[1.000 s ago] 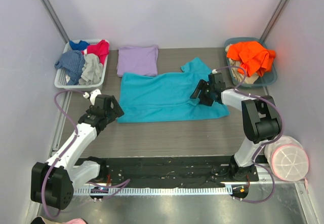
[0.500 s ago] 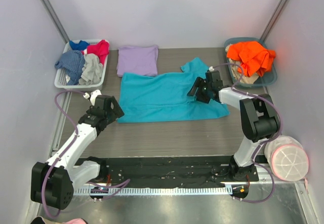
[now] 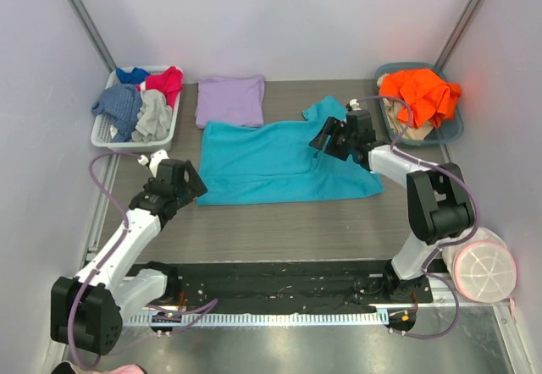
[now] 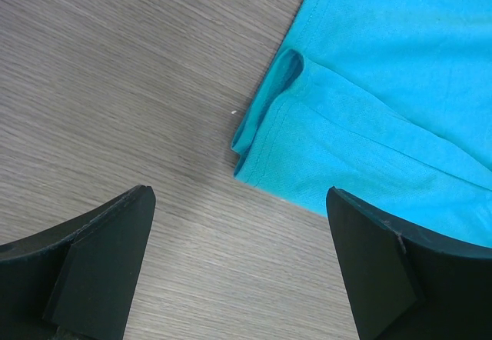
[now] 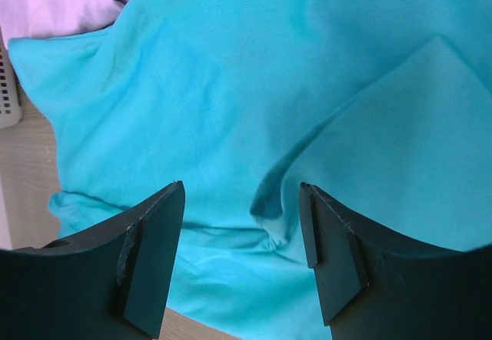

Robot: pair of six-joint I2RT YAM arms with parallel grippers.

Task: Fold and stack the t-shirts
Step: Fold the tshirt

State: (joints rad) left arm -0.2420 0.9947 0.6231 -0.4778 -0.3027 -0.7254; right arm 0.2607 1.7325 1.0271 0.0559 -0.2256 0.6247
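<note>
The grey wood-grain worktop [image 3: 279, 222] takes up most of what I see, and the teal t-shirt [image 3: 271, 158] lies in the middle of it. It is spread out flat and not folded small, with one sleeve poking out at its far right corner.

Just beyond the teal t-shirt's far left edge, touching or slightly overlapped by it, sits the lavender t-shirt [image 3: 230, 100], folded into a neat square.

Off to the left of the teal t-shirt, at the far side, is a white basket [image 3: 100, 137] holding red, blue and grey garments. Off to the right of it, also at the far side, a blue-grey bin [image 3: 453, 129] carries a bright orange garment [image 3: 419, 93].

The right hand [image 3: 326, 140] hangs over the teal t-shirt's far right part, close by the sleeve. From its own camera the right hand [image 5: 240, 194] is spread, with nothing pinched. Rumpled teal cloth [image 5: 231, 86] lies below the gap and a corner of the lavender cloth [image 5: 54, 1] shows beyond.

The left hand [image 3: 188, 189] is at the teal t-shirt's near left corner, just off the cloth. Its camera shows the left hand [image 4: 237, 201] spread as wide as it goes and empty. The curled hem of that corner [image 4: 269, 117] lies just beyond the two fingertips, with only bare worktop between them.
</note>
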